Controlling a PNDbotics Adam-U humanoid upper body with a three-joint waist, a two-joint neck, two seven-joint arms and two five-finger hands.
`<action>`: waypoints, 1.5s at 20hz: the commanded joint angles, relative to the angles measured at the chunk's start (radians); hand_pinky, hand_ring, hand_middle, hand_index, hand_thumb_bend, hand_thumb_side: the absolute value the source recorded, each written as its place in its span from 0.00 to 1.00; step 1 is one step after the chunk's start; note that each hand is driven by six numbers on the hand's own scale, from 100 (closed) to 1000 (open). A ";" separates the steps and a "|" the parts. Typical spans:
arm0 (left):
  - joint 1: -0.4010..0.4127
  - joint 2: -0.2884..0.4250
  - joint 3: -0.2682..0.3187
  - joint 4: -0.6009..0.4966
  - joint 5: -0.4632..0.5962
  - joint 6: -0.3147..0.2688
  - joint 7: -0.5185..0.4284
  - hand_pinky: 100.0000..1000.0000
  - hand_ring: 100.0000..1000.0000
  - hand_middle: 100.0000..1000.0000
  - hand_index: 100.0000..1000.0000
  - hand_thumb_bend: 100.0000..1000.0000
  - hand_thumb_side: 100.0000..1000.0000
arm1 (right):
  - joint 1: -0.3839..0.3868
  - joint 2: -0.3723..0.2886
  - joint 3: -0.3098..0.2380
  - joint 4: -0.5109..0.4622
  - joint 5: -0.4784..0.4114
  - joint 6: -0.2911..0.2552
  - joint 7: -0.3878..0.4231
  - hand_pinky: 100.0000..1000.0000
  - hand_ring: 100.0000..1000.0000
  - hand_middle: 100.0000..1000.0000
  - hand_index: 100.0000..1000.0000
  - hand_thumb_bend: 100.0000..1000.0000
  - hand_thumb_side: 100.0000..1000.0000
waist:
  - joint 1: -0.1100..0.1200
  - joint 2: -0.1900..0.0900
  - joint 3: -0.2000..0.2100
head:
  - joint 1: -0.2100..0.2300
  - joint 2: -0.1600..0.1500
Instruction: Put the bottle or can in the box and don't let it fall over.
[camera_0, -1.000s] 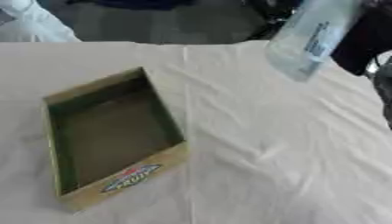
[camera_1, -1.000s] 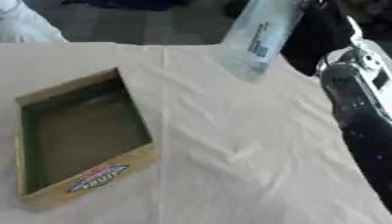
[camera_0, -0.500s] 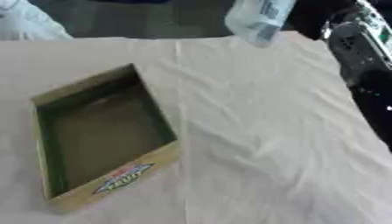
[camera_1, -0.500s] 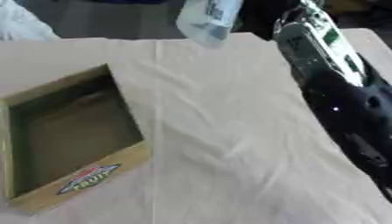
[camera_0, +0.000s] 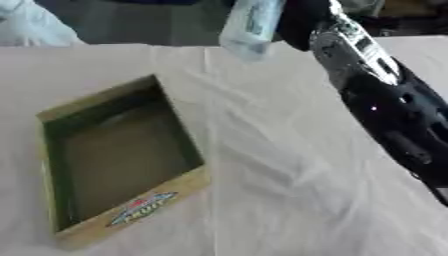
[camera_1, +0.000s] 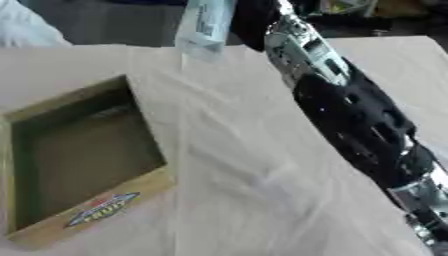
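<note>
- Since half a second ago the bottle (camera_0: 252, 25) has swung further left, toward the side of the table where the box sits, and more of the right arm (camera_0: 385, 95) now stretches across the right of the view.
- On the left lies the box (camera_0: 131, 220), a shallow open cardboard tray with yellowish-tan walls, a dull brown-green inside and a diamond-shaped coloured label on its near wall; it sits askew on the cloth, and nothing shows inside it.
- Pale cream tablecloth (camera_0: 280, 190) covers the table, soft and wrinkled, with a fold line running down just right of the box.
- Up at the top centre the bottle is clear, pale-blue plastic with a light label, held above the far edge of the cloth, tilted, its lower end nearest the table and beyond the box's far right corner.
- Just right of the bottle, the right hand (camera_1: 255, 20) is a dark shape touching the bottle's side and appears to be holding it; its fingers are too dark to make out singly.
- Glossy black arm shell with silver joints runs from there down to the lower right corner.
</note>
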 joint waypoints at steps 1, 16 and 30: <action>-0.049 0.038 -0.036 -0.019 0.045 -0.005 0.001 1.00 0.98 0.89 0.64 0.37 0.27 | -0.032 0.007 0.007 0.020 0.025 -0.015 0.020 0.84 0.66 0.00 0.46 0.00 0.41 | 0.002 -0.022 0.011 | -0.028 -0.003; -0.126 0.008 -0.082 -0.019 0.061 0.006 0.027 1.00 0.97 0.88 0.63 0.38 0.25 | -0.054 0.089 0.041 0.022 0.100 -0.032 0.003 0.83 0.66 0.00 0.46 0.00 0.41 | -0.036 -0.008 0.124 | -0.188 0.004; -0.106 0.031 -0.074 -0.019 0.033 -0.008 0.059 1.00 0.97 0.87 0.63 0.37 0.24 | -0.052 0.129 0.065 -0.015 0.144 -0.099 -0.017 0.82 0.62 0.00 0.44 0.00 0.41 | -0.064 -0.018 0.170 | -0.199 0.014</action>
